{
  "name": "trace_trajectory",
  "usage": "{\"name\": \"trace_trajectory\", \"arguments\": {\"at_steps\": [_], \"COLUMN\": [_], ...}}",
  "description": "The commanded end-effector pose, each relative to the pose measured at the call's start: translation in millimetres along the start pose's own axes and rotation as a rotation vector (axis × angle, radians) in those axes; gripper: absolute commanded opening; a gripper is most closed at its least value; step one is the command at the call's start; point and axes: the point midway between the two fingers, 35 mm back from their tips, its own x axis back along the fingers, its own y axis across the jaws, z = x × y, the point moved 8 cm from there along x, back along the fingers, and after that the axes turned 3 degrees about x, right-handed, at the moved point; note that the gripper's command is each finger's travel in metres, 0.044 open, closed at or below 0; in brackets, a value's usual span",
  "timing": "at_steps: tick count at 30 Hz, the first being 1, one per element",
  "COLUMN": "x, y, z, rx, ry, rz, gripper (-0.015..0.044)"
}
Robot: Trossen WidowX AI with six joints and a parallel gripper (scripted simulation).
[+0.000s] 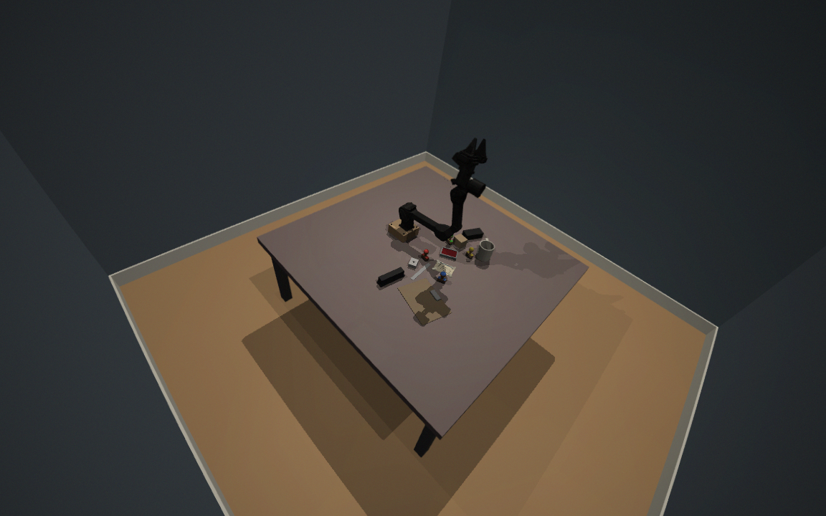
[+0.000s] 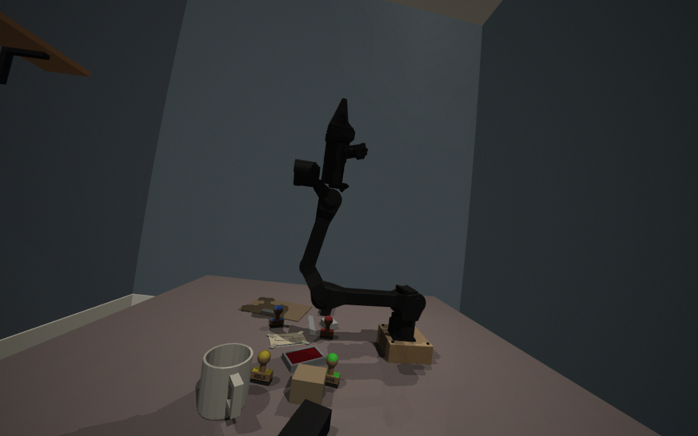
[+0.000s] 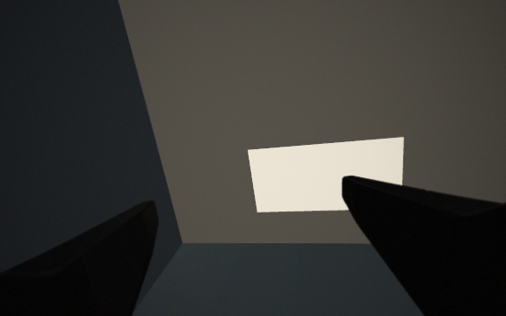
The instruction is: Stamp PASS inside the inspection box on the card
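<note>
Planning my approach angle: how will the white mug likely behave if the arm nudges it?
The white mug stands upright on a broad base, so it would probably slide before tipping. Its rounded wall may let fingers slip, and the protruding handle might catch and twist it.

My jaws (image 1: 480, 146) (image 2: 344, 99): apart, pointing up, open air between and around tips. Table (image 1: 351, 224) (image 2: 140, 373) far below. Green-knobbed stamp (image 1: 450, 240) (image 2: 332, 364): wooden block (image 1: 460, 241) (image 2: 308, 384) just beside, blocks low pass on that side. Yellow-knobbed stamp (image 1: 470, 252) (image 2: 262, 368): mug (image 1: 485, 251) (image 2: 225, 382) close by, taller, narrows side approach. Ink pad (image 1: 449, 252) (image 2: 303, 356): reachable from above; stamps near, obstruct low sideways sweep.
</note>
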Motion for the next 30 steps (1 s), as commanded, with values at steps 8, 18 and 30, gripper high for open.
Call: {"name": "trace_trajectory", "arguments": {"at_steps": [8,18,30], "x": [-25,-42,3], "y": [22,12,-78], "z": [-70,-191,-264], "rx": [-0.037,-0.081,-0.173], "ry": [-0.229,-0.562,-0.606], "rz": [0.115,0.444,1.115], "gripper": [0.0213,0.0213,0.0213]}}
